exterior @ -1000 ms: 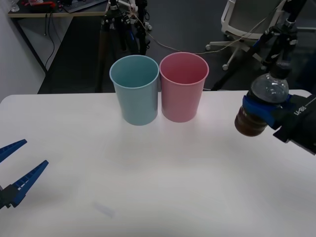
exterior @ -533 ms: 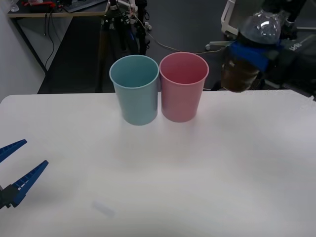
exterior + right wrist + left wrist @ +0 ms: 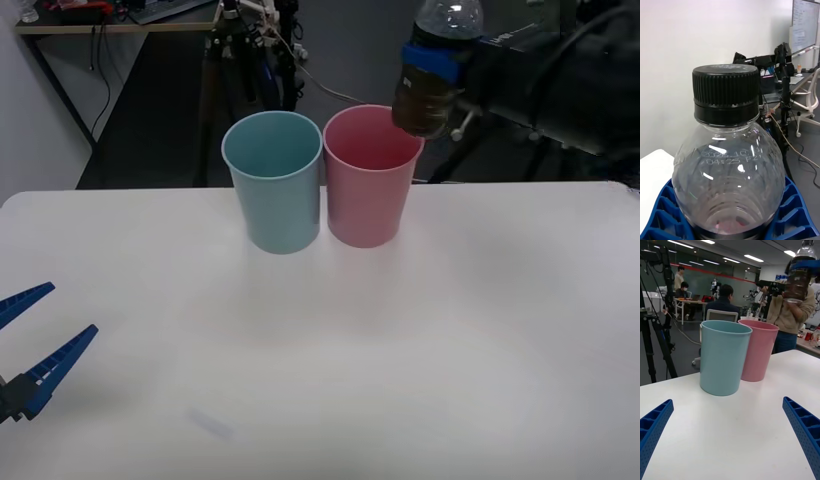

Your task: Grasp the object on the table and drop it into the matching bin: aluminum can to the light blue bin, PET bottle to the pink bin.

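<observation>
White table (image 3: 480,330); right fingers (image 3: 795,213) clamp black-capped, brown-labelled, empty PET bottle (image 3: 430,75); left fingers (image 3: 801,427) spread.

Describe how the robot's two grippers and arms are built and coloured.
Both grippers have blue ribbed plastic fingers with open cells along them: the left gripper shows long tapering wedge-shaped fingers on a black base, and the right gripper joins a bulky black arm carrying black cables and small white lettering.

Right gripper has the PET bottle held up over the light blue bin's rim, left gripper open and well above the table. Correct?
Wrong bin. The front view shows the right gripper holding the PET bottle over the pink bin's rim, not the light blue bin. The left gripper is open, well above the table.
</observation>
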Controlling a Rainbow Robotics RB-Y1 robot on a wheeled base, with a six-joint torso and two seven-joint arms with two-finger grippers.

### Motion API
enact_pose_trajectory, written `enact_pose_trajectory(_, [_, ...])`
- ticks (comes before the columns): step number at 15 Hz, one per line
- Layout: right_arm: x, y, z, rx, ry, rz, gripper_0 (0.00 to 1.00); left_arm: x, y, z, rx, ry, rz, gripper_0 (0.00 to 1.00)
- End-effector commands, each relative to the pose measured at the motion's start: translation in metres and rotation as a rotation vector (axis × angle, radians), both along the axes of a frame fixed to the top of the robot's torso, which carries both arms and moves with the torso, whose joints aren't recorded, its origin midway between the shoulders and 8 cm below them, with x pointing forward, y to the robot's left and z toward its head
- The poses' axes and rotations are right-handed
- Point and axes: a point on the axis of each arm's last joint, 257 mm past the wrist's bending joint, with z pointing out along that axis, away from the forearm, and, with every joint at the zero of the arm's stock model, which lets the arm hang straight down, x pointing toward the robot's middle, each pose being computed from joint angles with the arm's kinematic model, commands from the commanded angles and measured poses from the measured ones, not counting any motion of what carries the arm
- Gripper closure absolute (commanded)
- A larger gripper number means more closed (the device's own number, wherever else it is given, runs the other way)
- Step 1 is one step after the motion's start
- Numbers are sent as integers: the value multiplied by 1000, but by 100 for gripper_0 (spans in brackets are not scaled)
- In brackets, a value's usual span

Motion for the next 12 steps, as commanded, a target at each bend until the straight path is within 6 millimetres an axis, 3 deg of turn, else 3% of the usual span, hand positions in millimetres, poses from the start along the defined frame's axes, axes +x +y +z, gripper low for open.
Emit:
enact_pose_trajectory(1, [30,5,-5,10,6,-30,100,0,0,0,0,0,0,0])
enact_pose_trajectory(7, [77,30,-27,-28,-13,-65,100,0,0,0,0,0,0,0])
enact_pose_trajectory(12, [91,54,-43,-56,-35,-68,100,0,0,0,0,0,0,0])
